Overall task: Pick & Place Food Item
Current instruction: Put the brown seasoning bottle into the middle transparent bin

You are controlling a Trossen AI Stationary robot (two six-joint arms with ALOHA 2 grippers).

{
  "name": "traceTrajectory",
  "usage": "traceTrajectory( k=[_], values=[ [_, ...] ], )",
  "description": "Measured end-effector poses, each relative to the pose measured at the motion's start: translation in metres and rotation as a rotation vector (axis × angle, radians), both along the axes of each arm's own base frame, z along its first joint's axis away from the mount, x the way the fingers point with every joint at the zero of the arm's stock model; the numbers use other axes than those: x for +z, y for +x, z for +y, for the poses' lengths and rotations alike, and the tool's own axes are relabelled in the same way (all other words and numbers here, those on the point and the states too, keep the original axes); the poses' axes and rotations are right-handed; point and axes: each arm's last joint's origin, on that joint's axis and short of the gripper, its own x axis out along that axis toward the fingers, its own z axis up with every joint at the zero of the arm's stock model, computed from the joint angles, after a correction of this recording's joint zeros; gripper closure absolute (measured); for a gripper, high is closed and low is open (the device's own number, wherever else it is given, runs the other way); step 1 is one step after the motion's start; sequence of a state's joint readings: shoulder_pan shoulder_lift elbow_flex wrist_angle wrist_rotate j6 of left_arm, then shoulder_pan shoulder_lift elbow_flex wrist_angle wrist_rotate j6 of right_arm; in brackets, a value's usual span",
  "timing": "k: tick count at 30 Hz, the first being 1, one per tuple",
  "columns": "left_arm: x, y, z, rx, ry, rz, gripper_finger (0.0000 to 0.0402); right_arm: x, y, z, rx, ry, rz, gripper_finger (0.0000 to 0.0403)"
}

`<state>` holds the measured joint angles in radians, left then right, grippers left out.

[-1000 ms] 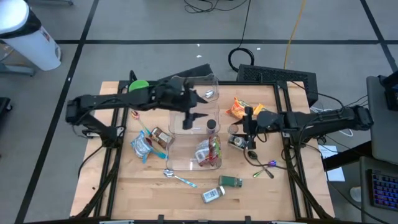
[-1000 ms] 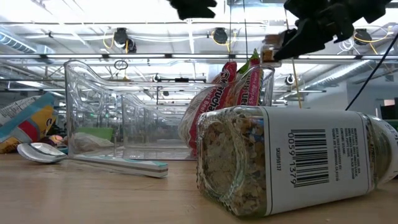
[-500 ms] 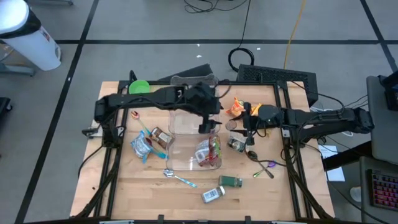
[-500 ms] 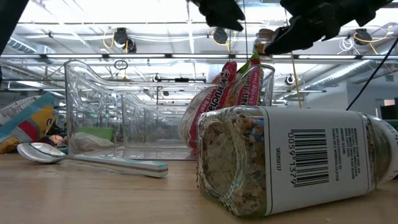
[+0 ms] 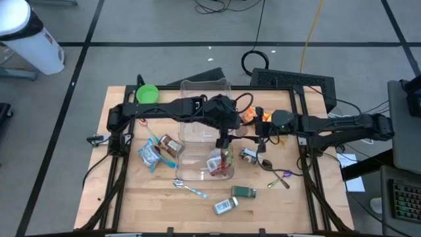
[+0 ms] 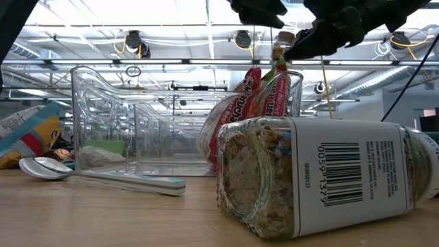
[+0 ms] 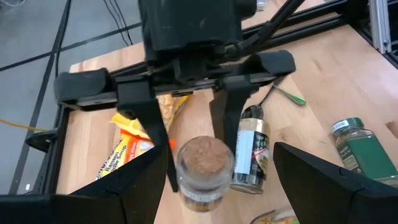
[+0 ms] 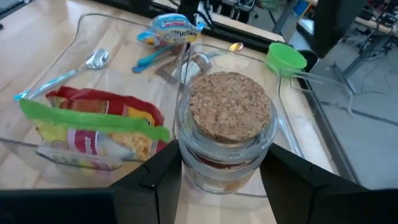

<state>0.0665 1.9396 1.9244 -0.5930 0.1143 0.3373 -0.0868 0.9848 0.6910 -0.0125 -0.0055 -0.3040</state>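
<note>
1. The right hand [image 8: 217, 186] is clamped on a cork-topped glass jar [image 8: 227, 127], now carried left to the right edge of the clear plastic bin [image 5: 197, 131].
2. The left hand [image 5: 225, 139], fingers apart, has swung right to meet the jar above that edge.
3. On the wooden desk [image 5: 131, 191]: a green bowl [image 5: 147, 93], a spoon [image 6: 41, 168] and a ribbed spice jar [image 6: 322, 178] lying on its side.

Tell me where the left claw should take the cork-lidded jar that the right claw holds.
Probably at the top of the cork-lidded jar, around the cork. The right claw clamps the glass body lower down, leaving that end free. Bring the open left claw in from the side opposite the right claw; the round shape suits any angle.
</note>
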Motion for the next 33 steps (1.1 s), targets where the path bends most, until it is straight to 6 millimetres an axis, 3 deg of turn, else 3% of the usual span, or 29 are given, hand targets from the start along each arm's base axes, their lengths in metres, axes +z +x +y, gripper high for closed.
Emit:
traceTrajectory(
  k=[33],
  values=[
    [0.000,0.000,0.003,0.066,0.057,0.002,0.0110,0.016,0.011,-0.001,0.026,-0.023,-0.196,0.0229]
  ],
)
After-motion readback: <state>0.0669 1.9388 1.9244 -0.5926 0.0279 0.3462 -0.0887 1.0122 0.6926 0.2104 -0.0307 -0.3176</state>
